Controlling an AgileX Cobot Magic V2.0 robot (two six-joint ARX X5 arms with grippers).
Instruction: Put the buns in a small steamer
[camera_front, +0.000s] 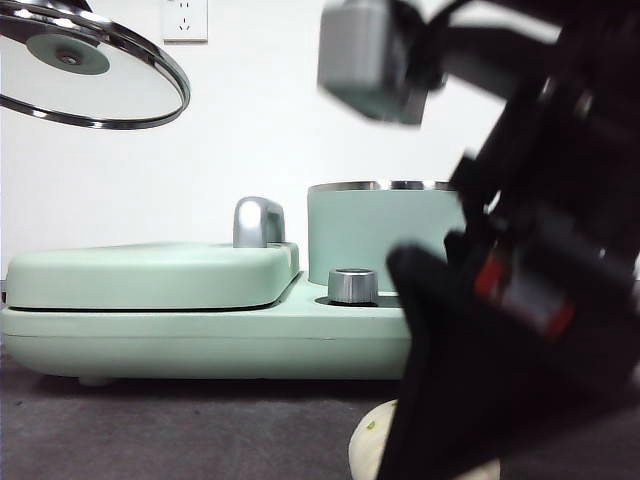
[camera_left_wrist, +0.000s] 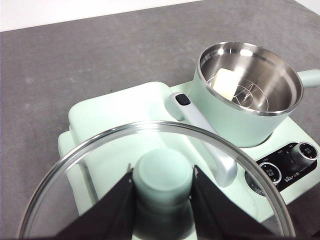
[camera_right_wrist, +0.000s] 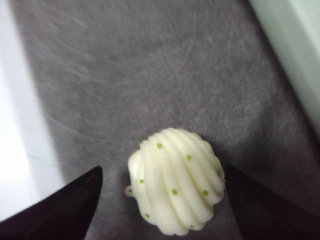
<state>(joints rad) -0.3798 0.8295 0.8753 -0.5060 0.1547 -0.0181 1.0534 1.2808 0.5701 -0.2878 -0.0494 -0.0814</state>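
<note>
Our left gripper (camera_left_wrist: 162, 200) is clamped on the green knob (camera_left_wrist: 162, 175) of the glass lid (camera_left_wrist: 90, 155), a black jaw pressed to each side of it, and we hold the lid up in the air, clear of the appliance; in the front view the lid (camera_front: 90, 75) hangs tilted high above the flat griddle cover (camera_front: 150, 275). Beyond and below this gripper stands the small steamer (camera_left_wrist: 248, 92), uncovered, its steel bowl open to us, and inside it lies the smooth plain bun (camera_left_wrist: 225, 84), resting against the inner wall. The chrome handle (camera_left_wrist: 202, 135) of the griddle cover lies between the lifted lid and the steamer, and the control dials (camera_left_wrist: 287, 162) sit on the base just beside the pot. Our right gripper (camera_right_wrist: 162, 200) has its jaws spread wide, one on each side of the twisted bun (camera_right_wrist: 175, 187) with the green specks, neither jaw touching it; the bun sits on the grey table (camera_right_wrist: 150, 75) directly between them. In the front view this arm (camera_front: 520, 300) fills the near side, large and dark, with a sliver of the twisted bun (camera_front: 372, 440) showing at its foot, in front of the appliance's base (camera_front: 200, 345).
</note>
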